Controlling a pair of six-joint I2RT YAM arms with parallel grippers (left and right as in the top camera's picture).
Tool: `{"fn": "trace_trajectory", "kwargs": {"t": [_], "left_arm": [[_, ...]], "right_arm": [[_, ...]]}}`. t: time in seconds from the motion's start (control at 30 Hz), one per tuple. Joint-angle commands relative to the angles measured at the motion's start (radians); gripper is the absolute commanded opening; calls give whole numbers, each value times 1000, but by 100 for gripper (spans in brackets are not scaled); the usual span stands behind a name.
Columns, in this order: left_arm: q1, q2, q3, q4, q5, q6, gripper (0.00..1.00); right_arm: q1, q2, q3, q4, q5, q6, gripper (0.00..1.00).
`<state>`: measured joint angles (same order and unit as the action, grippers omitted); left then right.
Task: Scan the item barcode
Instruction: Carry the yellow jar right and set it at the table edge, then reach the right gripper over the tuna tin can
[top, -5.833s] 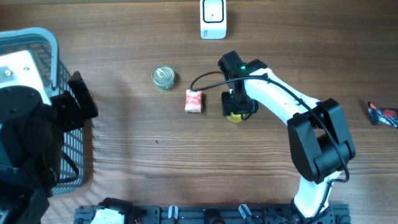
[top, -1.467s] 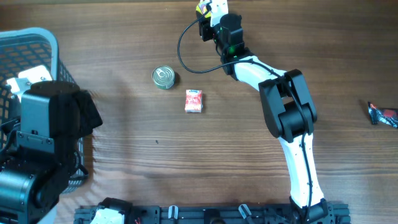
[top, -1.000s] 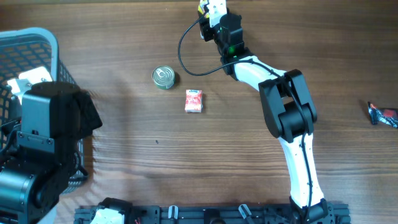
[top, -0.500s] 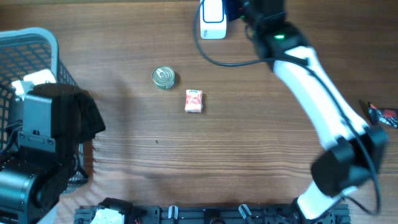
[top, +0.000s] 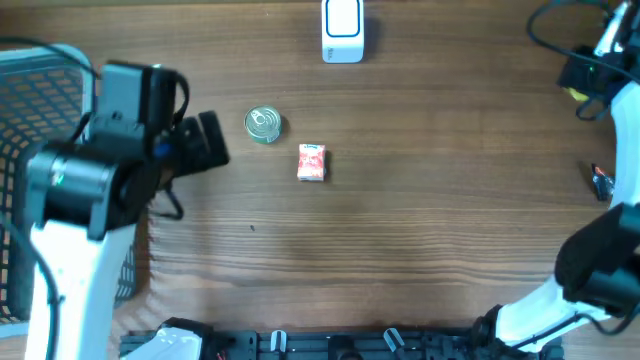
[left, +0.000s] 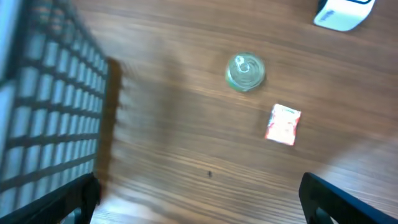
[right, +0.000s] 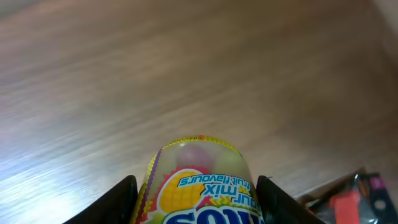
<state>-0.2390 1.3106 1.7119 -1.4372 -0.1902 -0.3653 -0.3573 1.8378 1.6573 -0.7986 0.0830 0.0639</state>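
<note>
The right pincer (right: 198, 199) is gripping the yellow candy tub (right: 196, 177) over the right end of the table (top: 420, 240), and the left pincer (left: 199, 186) is hanging wide open. I think the tub has already had its barcode carried over to face the white scanner (top: 343, 30), which is sitting well apart.

Odds and ends sitting on the wooden table (left: 186, 155)
A tin can (left: 245, 71) is standing upright well ahead of the left jaws. A red packet (left: 283, 124) is lying flat farther from them, apart from the can. A mesh basket (left: 43, 106) is standing outside their left-hand side. A dark wrapper (right: 348, 199) is lying beside the right jaws.
</note>
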Motion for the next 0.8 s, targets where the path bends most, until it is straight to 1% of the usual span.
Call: {"fn": "trace_trajectory", "kwargs": {"t": [0.0, 0.03, 0.07, 0.17, 0.27, 0.3, 0.33, 0.37, 0.4, 0.43, 0.5, 0.57, 0.63, 0.67, 0.7, 0.73, 0.77], "left_arm": [[5, 70, -30, 59, 132, -9, 100], [2, 93, -69, 109, 200, 4, 100], [-6, 100, -90, 133, 223, 22, 100], [-64, 108, -185, 244, 225, 25, 100], [-119, 112, -220, 283, 223, 24, 100], [-121, 117, -220, 282, 224, 24, 100], [-121, 120, -220, 278, 224, 24, 100], [-121, 122, -220, 278, 224, 25, 100], [-121, 122, -220, 281, 226, 41, 100], [-121, 122, -220, 286, 236, 105, 100], [-121, 124, -220, 301, 239, 193, 100], [-114, 124, -220, 325, 237, 228, 100], [-85, 123, -220, 367, 233, 227, 100], [-63, 122, -220, 389, 234, 227, 100], [-39, 119, -220, 402, 234, 227, 100], [-29, 115, -220, 402, 233, 227, 100], [-18, 105, -220, 402, 230, 227, 100]], "right_arm": [[-69, 115, -36, 23, -3, 43, 41], [-96, 163, -36, 30, -3, 43, 44], [-110, 189, -36, 32, -3, 43, 44], [-175, 283, -36, 42, -3, 43, 47], [-256, 355, -37, 32, -4, 74, 45], [-278, 360, -37, 32, -10, 79, 53], [-300, 359, -36, 32, -31, 76, 87], [-325, 353, -36, 32, -93, 66, 100], [-345, 342, -35, 27, -165, 67, 100], [-363, 319, -33, 18, -237, 71, 100], [-370, 251, -20, -1, -268, 102, 100], [-342, 145, -11, -7, -301, 123, 100], [-277, 39, -11, -6, -296, 118, 100], [-225, -13, -11, -6, -256, 113, 100], [-154, -60, -11, -14, -206, 78, 100], [-115, -80, -11, -21, -192, 66, 100], [-42, -103, -11, -39, -154, 66, 100]]}}
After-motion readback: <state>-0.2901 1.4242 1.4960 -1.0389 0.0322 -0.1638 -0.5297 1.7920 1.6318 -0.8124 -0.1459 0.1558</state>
